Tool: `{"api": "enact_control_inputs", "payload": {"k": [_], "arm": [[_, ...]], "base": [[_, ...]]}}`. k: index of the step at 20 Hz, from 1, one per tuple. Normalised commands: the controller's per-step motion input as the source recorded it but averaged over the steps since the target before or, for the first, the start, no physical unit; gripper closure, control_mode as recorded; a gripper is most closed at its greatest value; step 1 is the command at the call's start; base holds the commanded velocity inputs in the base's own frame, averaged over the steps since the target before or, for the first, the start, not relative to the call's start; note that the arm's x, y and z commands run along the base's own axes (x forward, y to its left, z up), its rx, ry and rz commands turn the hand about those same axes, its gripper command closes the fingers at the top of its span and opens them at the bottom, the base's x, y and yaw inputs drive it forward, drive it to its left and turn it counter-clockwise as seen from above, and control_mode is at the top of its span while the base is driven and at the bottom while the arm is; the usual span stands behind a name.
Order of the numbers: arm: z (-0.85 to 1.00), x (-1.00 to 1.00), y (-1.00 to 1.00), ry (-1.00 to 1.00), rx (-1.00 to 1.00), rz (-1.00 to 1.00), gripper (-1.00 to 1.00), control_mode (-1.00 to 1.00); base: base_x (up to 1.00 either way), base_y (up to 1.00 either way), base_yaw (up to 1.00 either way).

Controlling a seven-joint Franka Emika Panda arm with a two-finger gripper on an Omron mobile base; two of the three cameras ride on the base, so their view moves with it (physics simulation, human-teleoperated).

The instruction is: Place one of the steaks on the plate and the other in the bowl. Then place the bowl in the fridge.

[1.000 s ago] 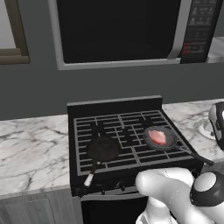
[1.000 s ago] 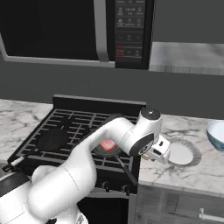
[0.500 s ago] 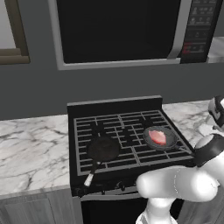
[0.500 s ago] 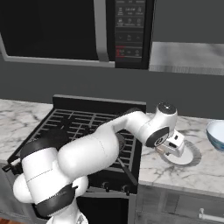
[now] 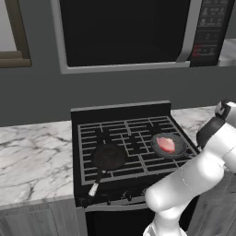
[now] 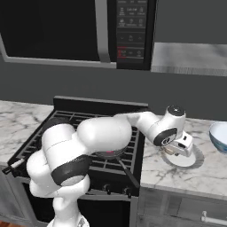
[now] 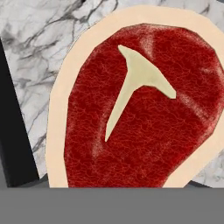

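Seemingly, arm point(image 6: 133, 122) stretches rightward, pincer point(image 6: 179, 148) above plate point(image 6: 193, 159).

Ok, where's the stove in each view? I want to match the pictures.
Left base view: stove in the centre, grates facing the camera.
Right base view: stove in the left half, partly behind the arm.
Hand view: the dark strip down the left edge is probably its side, left of the red steak.
Shared landmark: the marble counter beside it.
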Motion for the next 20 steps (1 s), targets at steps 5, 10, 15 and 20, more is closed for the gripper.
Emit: {"api": "enact_control_inputs", "payload": {"k": [5,10,15,20], "arm": [[-0.21,0.13,-0.13,0.00,0.00,0.00,1.00,-1.00],[-0.31,0.21,-0.11,0.01,0.00,0.00,1.00,-1.00],[-0.37,0.37,-0.01,0.00,0.00,0.00,1.00,-1.00],[-0.13,0.28,-0.25,0.00,0.00,0.00,1.00,-1.00]], "base": [[0.00,0.00,0.00],[0.00,0.00,0.00],[0.00,0.00,0.00],[0.00,0.00,0.00]]}}
